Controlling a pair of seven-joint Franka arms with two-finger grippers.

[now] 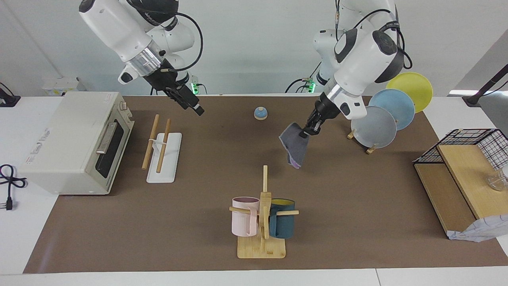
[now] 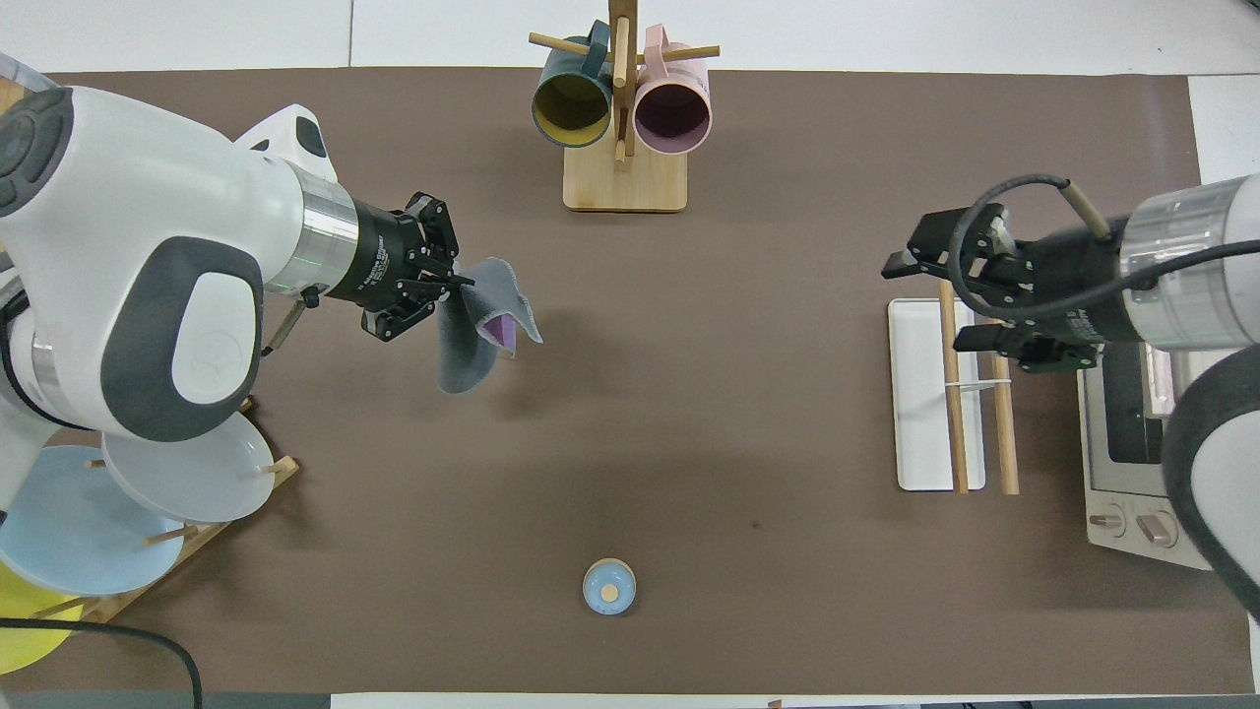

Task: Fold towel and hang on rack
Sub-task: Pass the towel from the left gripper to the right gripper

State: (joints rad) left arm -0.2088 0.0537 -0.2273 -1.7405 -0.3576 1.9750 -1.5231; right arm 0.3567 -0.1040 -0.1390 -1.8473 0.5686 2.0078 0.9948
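The towel (image 1: pixel 294 149) hangs folded in the air, dark grey outside with a purple edge showing, also in the overhead view (image 2: pixel 472 340). My left gripper (image 1: pixel 305 133) is shut on its upper corner and holds it above the mat, between the plate stand and the mug tree; it also shows in the overhead view (image 2: pixel 455 288). The rack (image 1: pixel 164 159) has a white base and two wooden rods and stands beside the toaster oven; it also shows in the overhead view (image 2: pixel 920 394). My right gripper (image 1: pixel 197 110) is raised by the rack, open and empty, as in the overhead view (image 2: pixel 925 300).
A toaster oven (image 1: pixel 75 139) stands at the right arm's end. A mug tree (image 1: pixel 262 214) with two mugs is farthest from the robots. A plate stand (image 1: pixel 381 123), a wire-and-wood shelf (image 1: pixel 460 167) and a pale patterned cloth (image 1: pixel 480 230) are at the left arm's end. A small blue bell (image 1: pixel 260 113) is near the robots.
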